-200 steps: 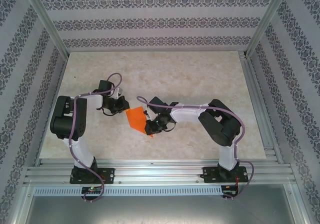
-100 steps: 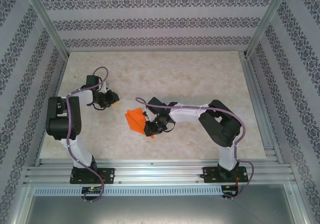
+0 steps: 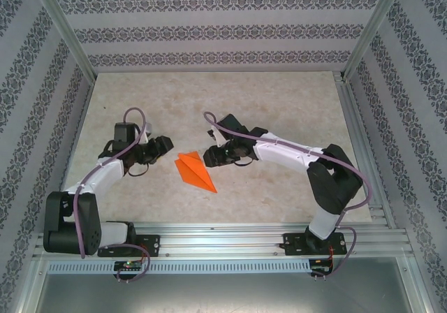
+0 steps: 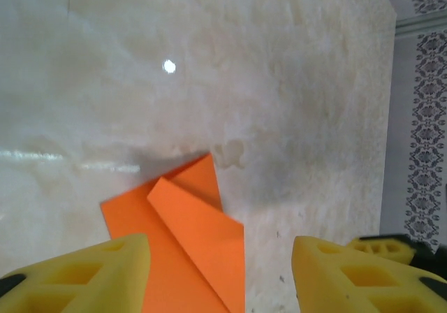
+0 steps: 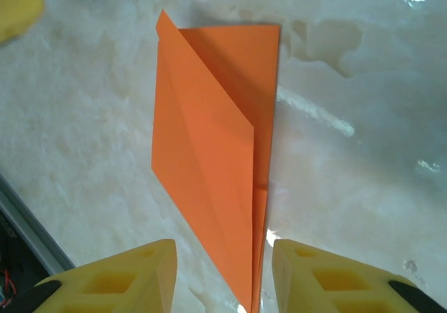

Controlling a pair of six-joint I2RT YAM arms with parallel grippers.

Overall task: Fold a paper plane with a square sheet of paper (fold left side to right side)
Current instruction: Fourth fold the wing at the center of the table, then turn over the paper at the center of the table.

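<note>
plane tip: we see the paper plane (image 3: 195, 172) lying flat on the desk (image 3: 279, 103), its sharp point toward the near edge and closest to us.
long axis: from that point it runs up and leftward to the blunt end.
right claw (image 3: 209, 156): just beside the plane's far right edge, jaws parted, holding nothing. in its wrist view the plane stretches lengthwise straight ahead of it.
left claw (image 3: 163, 147): just left of the blunt end, jaws wide, empty.
nearer arm: we judge neither clearly nearer, since the plane lies between them.
</note>
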